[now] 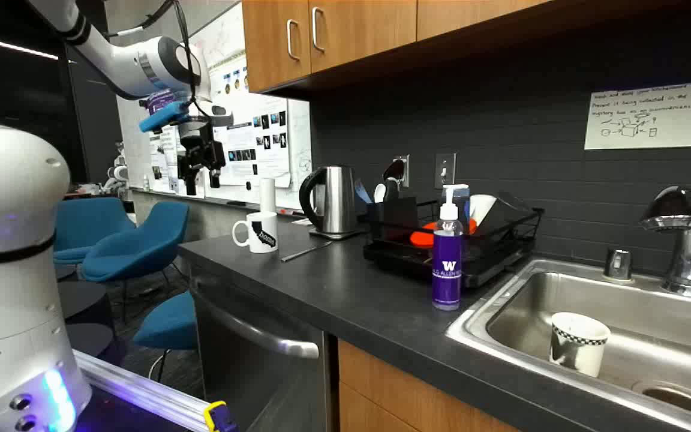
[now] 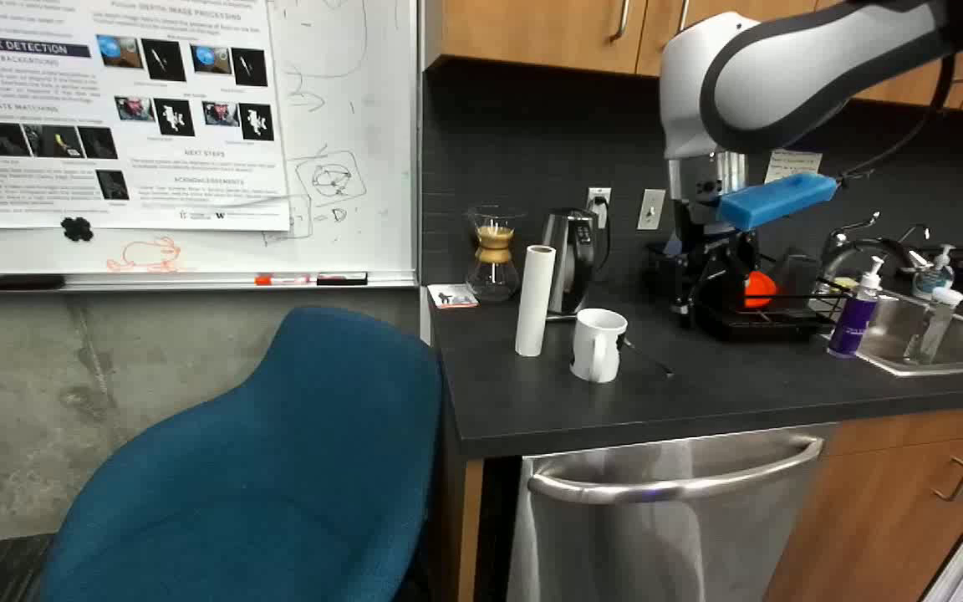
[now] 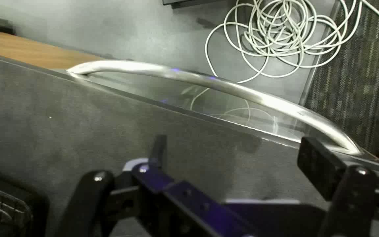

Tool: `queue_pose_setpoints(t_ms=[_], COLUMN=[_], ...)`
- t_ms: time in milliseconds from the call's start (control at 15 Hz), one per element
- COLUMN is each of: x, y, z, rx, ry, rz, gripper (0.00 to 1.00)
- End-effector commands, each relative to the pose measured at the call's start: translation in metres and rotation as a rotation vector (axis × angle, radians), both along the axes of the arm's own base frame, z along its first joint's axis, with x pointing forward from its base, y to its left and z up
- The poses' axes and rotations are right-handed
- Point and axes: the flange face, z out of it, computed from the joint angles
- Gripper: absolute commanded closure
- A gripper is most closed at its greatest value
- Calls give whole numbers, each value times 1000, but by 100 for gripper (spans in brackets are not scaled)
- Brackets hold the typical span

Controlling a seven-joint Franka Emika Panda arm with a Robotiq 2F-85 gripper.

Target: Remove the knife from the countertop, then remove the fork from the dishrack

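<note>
The knife (image 1: 306, 251), a thin metal utensil, lies flat on the dark countertop (image 1: 345, 288) beside the white mug. It shows partly behind the mug in an exterior view (image 2: 650, 358). The black dishrack (image 1: 480, 267) stands between the kettle and the sink; its corner shows in the wrist view (image 3: 21, 207). Several utensils stand upright at its kettle end; I cannot tell which is the fork. My gripper (image 1: 203, 181) is open and empty, raised above the counter. In the wrist view its fingers (image 3: 240, 158) are wide apart with only countertop between them.
A white mug (image 1: 261, 233), a steel kettle (image 1: 338, 201) and an upright white roll (image 2: 535, 301) stand near the knife. A purple soap bottle (image 1: 446, 264) stands before the dishrack. The sink (image 1: 525, 300) holds a cup (image 1: 578, 343). Wooden cabinets (image 1: 363, 30) hang above.
</note>
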Motion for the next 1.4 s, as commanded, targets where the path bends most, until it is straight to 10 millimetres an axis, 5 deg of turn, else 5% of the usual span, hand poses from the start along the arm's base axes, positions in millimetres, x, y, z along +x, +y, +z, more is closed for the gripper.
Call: queue_pose_setpoints(t_ms=[0, 600, 1133, 1200, 1333], x=[0, 7, 21, 24, 30], y=[0, -28, -74, -80, -91], z=[0, -12, -30, -32, -37], rx=[0, 24, 25, 27, 33], ry=[1, -77, -163, -171, -184], rz=[0, 0, -46, -59, -82], gripper=[0, 0, 0, 20, 32])
